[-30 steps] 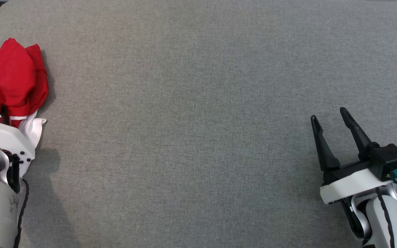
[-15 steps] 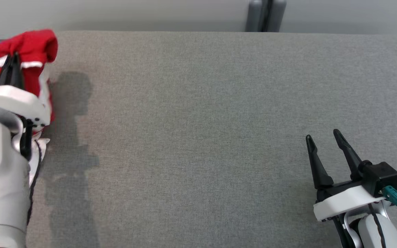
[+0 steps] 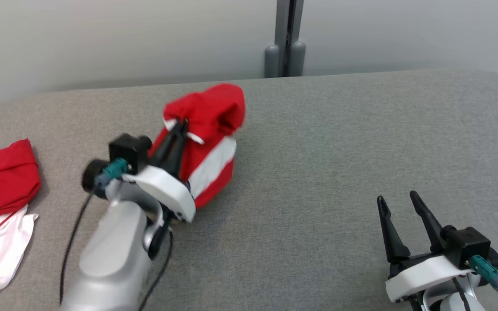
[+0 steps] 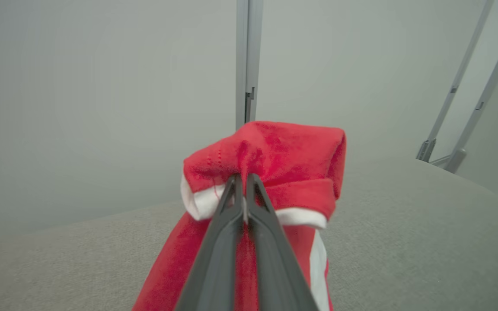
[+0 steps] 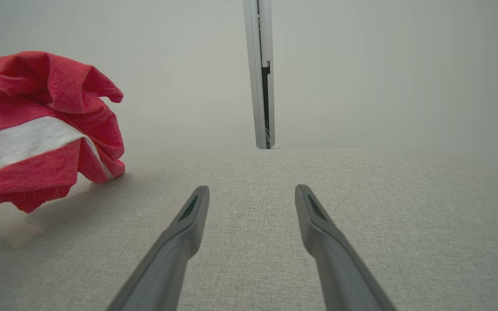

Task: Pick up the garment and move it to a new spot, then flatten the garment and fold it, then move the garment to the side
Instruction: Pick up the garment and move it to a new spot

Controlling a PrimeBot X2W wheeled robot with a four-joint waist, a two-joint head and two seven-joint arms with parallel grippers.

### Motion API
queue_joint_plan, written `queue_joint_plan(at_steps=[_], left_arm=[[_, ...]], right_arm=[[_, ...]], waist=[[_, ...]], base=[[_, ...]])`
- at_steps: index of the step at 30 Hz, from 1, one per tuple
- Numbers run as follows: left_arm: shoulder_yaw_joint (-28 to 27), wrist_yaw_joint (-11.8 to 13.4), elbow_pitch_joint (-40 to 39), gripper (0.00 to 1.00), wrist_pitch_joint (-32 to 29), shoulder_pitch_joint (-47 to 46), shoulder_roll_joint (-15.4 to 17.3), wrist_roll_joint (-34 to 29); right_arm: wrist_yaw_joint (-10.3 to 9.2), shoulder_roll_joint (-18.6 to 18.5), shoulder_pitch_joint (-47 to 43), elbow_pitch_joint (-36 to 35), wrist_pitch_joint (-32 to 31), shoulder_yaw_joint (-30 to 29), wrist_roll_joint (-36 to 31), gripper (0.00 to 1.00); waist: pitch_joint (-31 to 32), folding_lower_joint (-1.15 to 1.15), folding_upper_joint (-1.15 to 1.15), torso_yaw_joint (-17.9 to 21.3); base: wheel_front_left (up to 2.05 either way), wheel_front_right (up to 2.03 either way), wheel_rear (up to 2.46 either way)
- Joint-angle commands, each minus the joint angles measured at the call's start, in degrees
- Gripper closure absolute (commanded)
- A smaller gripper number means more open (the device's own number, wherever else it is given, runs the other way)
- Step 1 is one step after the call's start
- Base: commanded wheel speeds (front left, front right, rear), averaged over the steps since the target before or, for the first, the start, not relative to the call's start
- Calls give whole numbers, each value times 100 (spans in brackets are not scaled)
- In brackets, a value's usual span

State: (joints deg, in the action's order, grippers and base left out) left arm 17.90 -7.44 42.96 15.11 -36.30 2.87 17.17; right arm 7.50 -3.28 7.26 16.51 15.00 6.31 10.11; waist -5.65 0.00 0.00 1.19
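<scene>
The broad grey woven-fabric table (image 3: 327,164) runs out to a slim grey upright post (image 3: 284,43) at its far edge, and most of the cloth in front of that post is bare. That makes it the fair spot to set down.

The crumpled red garment with white bands (image 3: 214,108) hangs bunched in the air, in front of the post and a little to its left. Its lower hem seems to be just off the table, though motion blur makes that hard to tell. A second red-and-white heap of cloth (image 3: 2,190) lies far left of the post, well apart.

The left gripper (image 3: 183,123) has its fingers pressed together on a white-edged fold near the top of the garment. The carry should be low and steady, ending in front of the post, and the hem should touch first so the cloth drapes out rather than piling.

The right gripper (image 3: 397,196) waits spread and empty, well right of the post. It is ready to take a second edge for flattening.
</scene>
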Motion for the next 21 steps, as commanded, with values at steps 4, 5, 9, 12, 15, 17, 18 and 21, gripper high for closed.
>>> queue_joint_plan(at_steps=[4, 5, 9, 12, 15, 17, 18, 21], left_arm=[[1164, 33, -379, 100, 10, 575, 10, 861], [1412, 90, -459, 100, 9, 693, 20, 1023], [1964, 385, -635, 100, 8, 880, 24, 1292], [2299, 655, -647, 83, 9, 920, 21, 1408], [2315, 906, -612, 0, 9, 949, 21, 1425], [2176, 1056, -570, 0, 9, 1020, 20, 1283], [2064, 1114, -539, 0, 9, 1089, 24, 1233], [1658, 1230, -556, 0, 5, 1290, 171, 1091]], right_arm=[[-1, 6, -155, 64, 28, 34, 9, 0], [-1, 10, -176, 76, 28, 45, 18, 0], [-1, 16, -204, 105, 28, 73, 16, 0], [-1, 17, -221, 137, 28, 57, 28, 0], [-1, 18, -254, 162, 28, 39, 33, 0], [-1, 20, -261, 167, 28, 23, 41, 0], [-1, 21, -269, 168, 28, 8, 46, 0], [-1, 23, -296, 176, 28, -27, 60, 0]], waist=[[268, 0, 0, 342], [293, 0, 0, 378], [340, 0, 0, 469], [373, 0, 0, 506], [413, 0, 0, 517], [441, 0, 0, 506], [464, 0, 0, 495], [547, 0, 0, 452]], base=[[0, 0, 0], [0, 0, 0], [0, 0, 0], [0, 0, 0], [0, 0, 0], [0, 0, 0], [0, 0, 0], [0, 0, 0]])
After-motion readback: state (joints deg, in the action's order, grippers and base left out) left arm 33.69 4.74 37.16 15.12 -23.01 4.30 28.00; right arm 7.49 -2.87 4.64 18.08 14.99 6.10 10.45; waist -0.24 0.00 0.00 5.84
